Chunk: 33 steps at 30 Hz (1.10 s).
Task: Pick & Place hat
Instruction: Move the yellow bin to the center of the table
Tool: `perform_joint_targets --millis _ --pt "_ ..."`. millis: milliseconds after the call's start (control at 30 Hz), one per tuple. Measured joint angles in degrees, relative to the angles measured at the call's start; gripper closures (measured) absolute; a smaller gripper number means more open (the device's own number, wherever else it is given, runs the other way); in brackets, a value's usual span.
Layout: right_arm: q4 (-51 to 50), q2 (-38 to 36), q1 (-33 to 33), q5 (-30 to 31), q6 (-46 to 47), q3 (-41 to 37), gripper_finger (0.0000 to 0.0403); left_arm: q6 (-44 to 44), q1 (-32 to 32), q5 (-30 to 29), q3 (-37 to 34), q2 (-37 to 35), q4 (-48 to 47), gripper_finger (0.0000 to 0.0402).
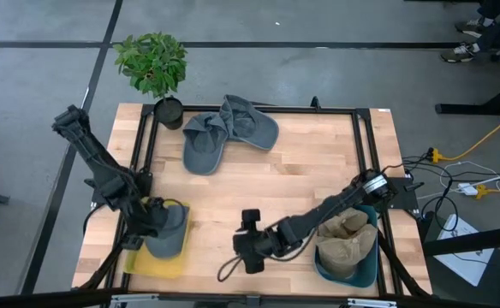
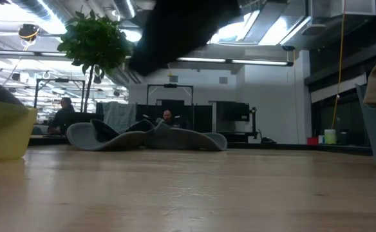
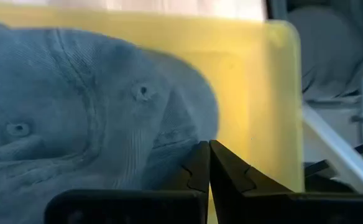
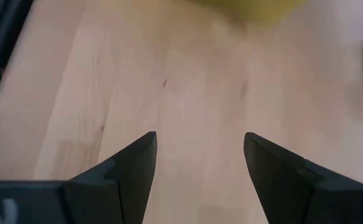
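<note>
Two dark arms reach over the wooden table (image 1: 301, 171), and each is down near its front edge. On the left, the left gripper (image 1: 151, 221) sits over a yellow bin (image 1: 151, 261) at the front left corner, where a blue-grey hat (image 1: 169, 233) lies partly inside. From the wrist camera its fingers (image 3: 197, 171) are pressed tight together with no gap, their tips right at the hat's edge against the yellow floor of the bin; whether any cloth is pinched between them I cannot tell.

The right arm stretches from the right side across the front of the table, and the right gripper (image 1: 248, 248) hangs low over bare wood near the front middle. Its fingers (image 4: 135, 165) stand wide apart with nothing but planks between them.

A blue bin (image 1: 353, 265) at the front right corner holds tan hats (image 1: 346, 238) piled up to its rim. Toward the back of the table lie more blue-grey hats (image 1: 224, 137), overlapping one another in a loose heap, brims spread flat. Just beside them at the back left corner stands a potted plant (image 1: 154, 68) in a dark pot. From table height the heap of hats shows low against the room, with people seated at desks far behind.
</note>
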Motion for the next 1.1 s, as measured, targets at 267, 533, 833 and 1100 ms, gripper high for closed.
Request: perform_joint_targets --millis 267,533,833,1100 --pt "9.12 0.11 -1.05 -2.67 3.63 -10.54 0.0162 1.08 -1.0 -2.0 0.0 9.39 1.76 0.04" --pt "9.54 0.09 -4.2 -9.59 -7.41 -11.22 0.0162 -0.66 1.77 -2.1 0.09 16.0 9.76 0.04" --pt "10.01 0.07 -6.88 -21.74 -13.23 -11.22 0.0162 -2.61 7.62 -2.34 0.09 21.88 21.63 0.0399" --pt "8.75 -2.66 -7.28 -21.3 -9.22 -10.52 0.0162 8.99 13.07 -10.08 0.09 24.36 26.99 0.0399"
